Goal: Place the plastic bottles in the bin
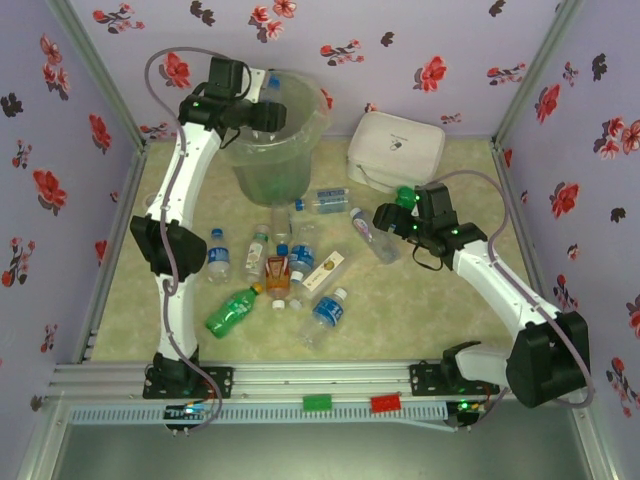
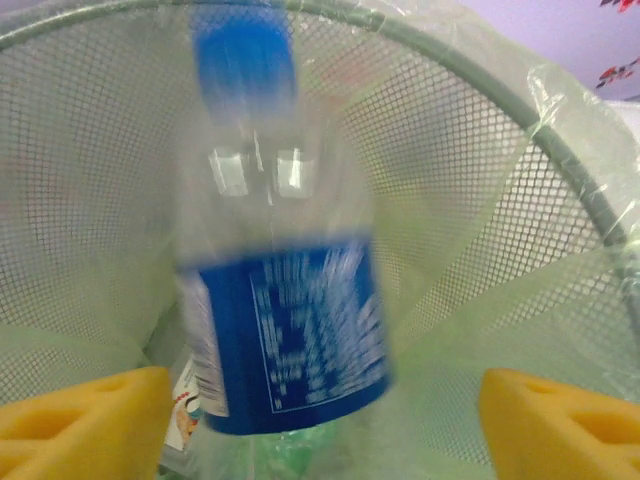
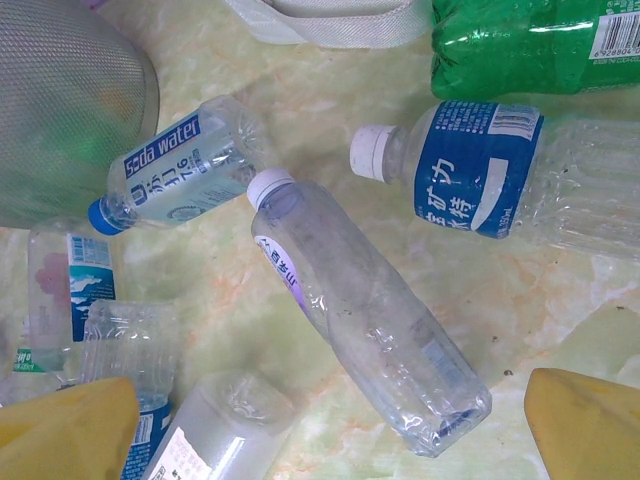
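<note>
Left end effector [image 1: 270, 112] is up over the bin [image 1: 275, 165], at the rim's near-left side. From the wrist view its yellow pads [image 2: 80, 425] are spread wide, released. Between them is a blue-capped bottle [image 2: 285, 320], blurred, cap pointing away, inside the mouth of the mesh-walled bin [image 2: 470, 200]. The bottle's right side stands apart from the right pad; whether its left edge brushes the left pad, I can't tell. A clear liner folds over the bin's rim.

Across the tabletop [image 1: 400, 320], the right end effector [image 1: 385, 216] hangs low near the middle, jaws fully apart and gripping nothing. Beneath it a clear bottle [image 3: 365, 320] with a white cap lies on its side, its cap up against a soda-water bottle [image 3: 180, 165]. A blue-labelled bottle [image 3: 470, 165] lies just to the right, with a dark green bottle [image 3: 530, 40] beyond it.

The rest of the plastic bottles cluster in front of the bin — a lime-green bottle [image 1: 232, 312] nearest the front, and an amber bottle [image 1: 278, 272] near a clear bottle with a white label. The white lidded box [image 1: 395, 150] sits close to the back wall, just right of the bin. Bare tabletop runs along the front edge and the right side, while the left arm arcs up near the left wall.
</note>
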`<move>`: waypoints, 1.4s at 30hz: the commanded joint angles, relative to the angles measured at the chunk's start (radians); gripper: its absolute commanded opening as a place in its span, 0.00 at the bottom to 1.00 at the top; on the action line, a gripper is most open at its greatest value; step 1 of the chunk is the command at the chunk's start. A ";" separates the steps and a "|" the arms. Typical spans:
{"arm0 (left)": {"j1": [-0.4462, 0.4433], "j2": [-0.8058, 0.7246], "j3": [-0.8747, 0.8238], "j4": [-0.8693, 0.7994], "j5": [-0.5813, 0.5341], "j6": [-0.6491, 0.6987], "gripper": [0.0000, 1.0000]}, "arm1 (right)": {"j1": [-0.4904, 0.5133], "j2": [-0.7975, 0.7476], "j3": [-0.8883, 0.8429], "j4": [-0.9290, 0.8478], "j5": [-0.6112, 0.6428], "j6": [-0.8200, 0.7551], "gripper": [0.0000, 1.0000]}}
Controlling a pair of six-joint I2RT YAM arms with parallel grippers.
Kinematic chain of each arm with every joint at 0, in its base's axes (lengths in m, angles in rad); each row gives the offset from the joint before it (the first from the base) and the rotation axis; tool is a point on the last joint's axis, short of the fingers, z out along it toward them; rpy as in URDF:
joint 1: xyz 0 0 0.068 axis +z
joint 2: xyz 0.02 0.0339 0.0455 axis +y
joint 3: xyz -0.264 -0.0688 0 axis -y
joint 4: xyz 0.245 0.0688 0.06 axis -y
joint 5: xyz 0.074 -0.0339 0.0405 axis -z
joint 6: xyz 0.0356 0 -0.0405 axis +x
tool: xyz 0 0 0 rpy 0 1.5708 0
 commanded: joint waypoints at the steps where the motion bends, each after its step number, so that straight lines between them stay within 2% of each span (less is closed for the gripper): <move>1: -0.002 -0.046 0.033 -0.004 -0.007 0.000 0.91 | -0.007 0.011 0.022 -0.011 0.020 -0.022 1.00; 3: -0.005 -0.065 0.032 0.002 -0.007 -0.002 0.99 | -0.007 0.018 0.025 -0.004 0.016 -0.031 0.99; 9: -0.020 -0.169 -0.035 0.044 -0.007 -0.010 1.00 | -0.007 0.048 0.036 0.009 0.015 -0.069 1.00; 12: -0.034 -0.265 -0.146 0.100 -0.006 -0.022 1.00 | -0.004 0.066 0.052 0.000 0.017 -0.096 1.00; 15: -0.055 -0.393 -0.322 0.205 -0.007 -0.038 1.00 | 0.003 0.078 0.071 -0.006 0.026 -0.135 1.00; 20: -0.089 -0.649 -0.742 0.480 -0.001 -0.112 1.00 | 0.008 0.113 0.116 -0.042 0.056 -0.211 1.00; 25: -0.105 -0.878 -1.168 0.758 0.007 -0.263 1.00 | 0.009 0.189 0.192 -0.114 0.097 -0.294 1.00; 28: -0.108 -0.962 -1.375 0.878 0.005 -0.382 1.00 | 0.009 0.242 0.243 -0.144 0.108 -0.332 1.00; 31: -0.124 -0.996 -1.571 1.038 0.028 -0.499 1.00 | 0.009 0.290 0.280 -0.146 0.097 -0.368 1.00; 33: -0.145 -0.985 -1.641 1.063 0.038 -0.538 1.00 | 0.009 0.322 0.304 -0.146 0.092 -0.393 1.00; 38: -0.201 -0.912 -1.699 1.061 0.029 -0.580 0.99 | 0.009 0.409 0.375 -0.153 0.077 -0.501 1.00; 42: -0.211 -0.865 -1.697 1.020 -0.055 -0.605 1.00 | 0.009 0.519 0.507 -0.274 0.037 -0.603 0.98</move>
